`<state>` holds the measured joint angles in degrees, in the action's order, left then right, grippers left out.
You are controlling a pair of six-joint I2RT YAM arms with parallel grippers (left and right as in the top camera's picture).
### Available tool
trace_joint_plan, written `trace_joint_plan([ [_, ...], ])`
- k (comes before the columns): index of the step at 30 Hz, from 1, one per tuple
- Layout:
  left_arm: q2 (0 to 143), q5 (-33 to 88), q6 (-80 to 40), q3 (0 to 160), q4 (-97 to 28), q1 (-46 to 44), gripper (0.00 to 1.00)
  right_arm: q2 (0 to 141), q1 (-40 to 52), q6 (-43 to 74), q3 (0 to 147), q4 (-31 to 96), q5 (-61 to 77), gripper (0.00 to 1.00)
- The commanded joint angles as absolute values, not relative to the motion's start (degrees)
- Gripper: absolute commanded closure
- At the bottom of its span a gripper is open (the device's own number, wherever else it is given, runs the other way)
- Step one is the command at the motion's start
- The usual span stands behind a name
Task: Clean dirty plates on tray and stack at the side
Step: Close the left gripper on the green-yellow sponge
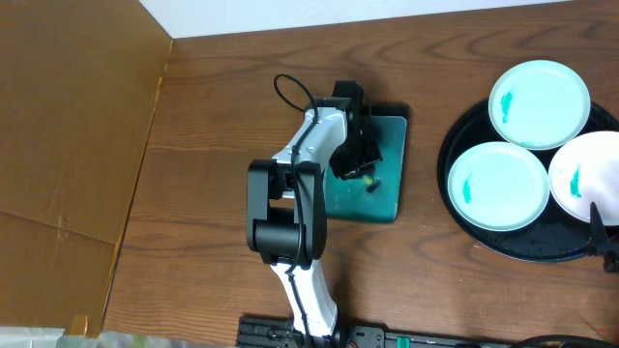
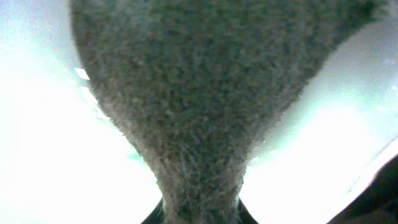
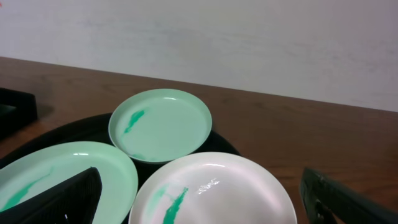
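Note:
Three pale green and white plates with teal smears lie on the round black tray [image 1: 513,249]: one at the back [image 1: 539,103], one at the front left [image 1: 498,186], one at the right [image 1: 590,176]. My right gripper [image 1: 604,232] is open and empty, hovering over the near edge of the right plate [image 3: 211,193]; the other two plates [image 3: 160,124] [image 3: 62,171] and the tray [image 3: 68,129] lie beyond it. My left gripper [image 1: 353,169] is down over the small rectangular teal-lined tray [image 1: 392,135], shut on a fuzzy grey-green scrub pad [image 2: 205,93] that fills the left wrist view.
A brown cardboard sheet [image 1: 68,145] covers the table's left side. A white wall runs behind the table [image 3: 249,43]. Bare wood [image 1: 426,116] lies between the small tray and the black tray.

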<state>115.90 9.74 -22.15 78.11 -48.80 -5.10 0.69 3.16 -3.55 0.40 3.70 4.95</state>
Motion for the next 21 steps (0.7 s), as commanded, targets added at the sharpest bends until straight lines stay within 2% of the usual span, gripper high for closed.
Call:
trace_joint_plan([
  [1,116.29,9.37,-21.69,77.45,-48.27,-5.34,0.93,0.38,3.42,-3.27,0.32,3.90,5.19,0.01],
  [2,116.29,8.73,-21.69,77.45,-47.79,-5.34,0.93,0.38,3.42,-3.27,0.32,3.90,5.19,0.01],
  [3,116.29,7.70,-21.69,77.45,-47.40,-5.34,0.75,0.38,3.42,-3.27,0.32,3.90,5.19,0.01],
  [5,116.29,5.26,-21.69,77.45,-46.63,-5.34,0.24,0.38,3.42,-3.27,0.32,3.90,5.17,0.01],
  [6,116.29,4.08,-21.69,77.45,-45.84,-5.34,0.16,0.38,3.42,-3.27,0.32,3.90,5.19,0.01],
  [10,116.29,1.72,-21.67,77.45,-41.95,-5.32,0.13,0.38,3.42,-3.27,0.32,3.90,5.19,0.01],
  [21,116.29,1.63,-20.60,77.45,-31.75,-5.32,0.16,0.38,3.42,-3.27,0.32,3.90,5.17,0.01],
])
